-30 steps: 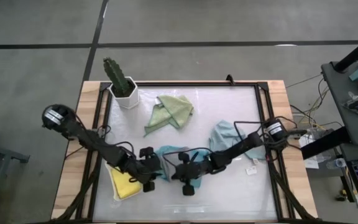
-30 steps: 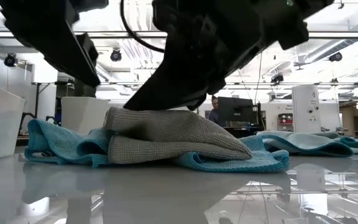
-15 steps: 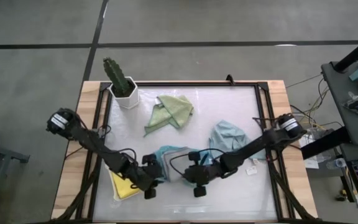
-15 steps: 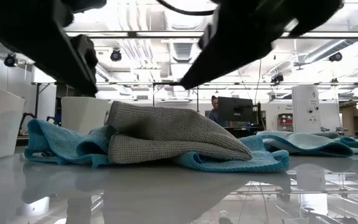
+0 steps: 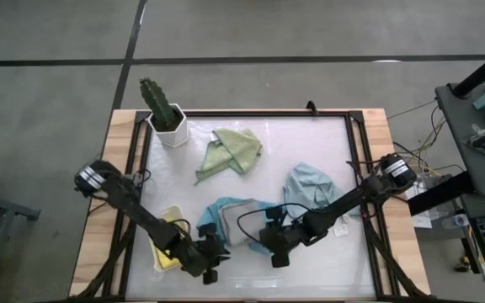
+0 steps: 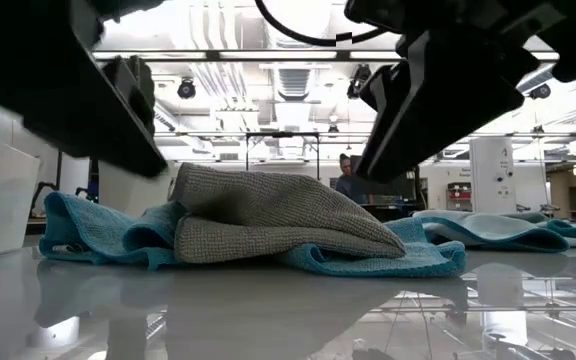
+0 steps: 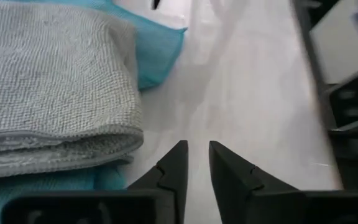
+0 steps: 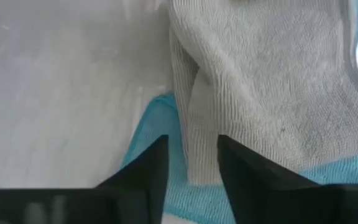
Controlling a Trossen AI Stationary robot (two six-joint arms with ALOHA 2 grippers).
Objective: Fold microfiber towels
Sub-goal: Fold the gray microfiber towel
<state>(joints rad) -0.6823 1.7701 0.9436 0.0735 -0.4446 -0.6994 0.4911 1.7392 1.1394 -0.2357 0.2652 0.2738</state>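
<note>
A grey towel [image 5: 228, 220] lies crumpled on top of a teal towel [image 5: 241, 204] near the table's middle. It also shows in the low view [image 6: 268, 215], with the teal towel [image 6: 98, 230] beneath it. My right gripper [image 8: 191, 155] hovers open just above the grey towel's right edge [image 8: 194, 124], its fingers on either side of a fold. My left gripper [image 7: 196, 152] stands narrowly open over the bare table, just off the grey towel's [image 7: 55, 81] near edge. In the high view it is at the near left [image 5: 210, 261], and my right gripper [image 5: 269, 244] is beside the pile.
A sage green towel [image 5: 234, 147] lies at the far middle and a pale blue one [image 5: 310, 185] to the right. The yellow towel [image 5: 167, 251] lies partly under my left arm. A cactus in a white pot [image 5: 165, 114] stands in the far left corner.
My right gripper has drawn back toward the table's right. My left gripper has moved toward the near edge and lower. The grey towel stays where it lay.
</note>
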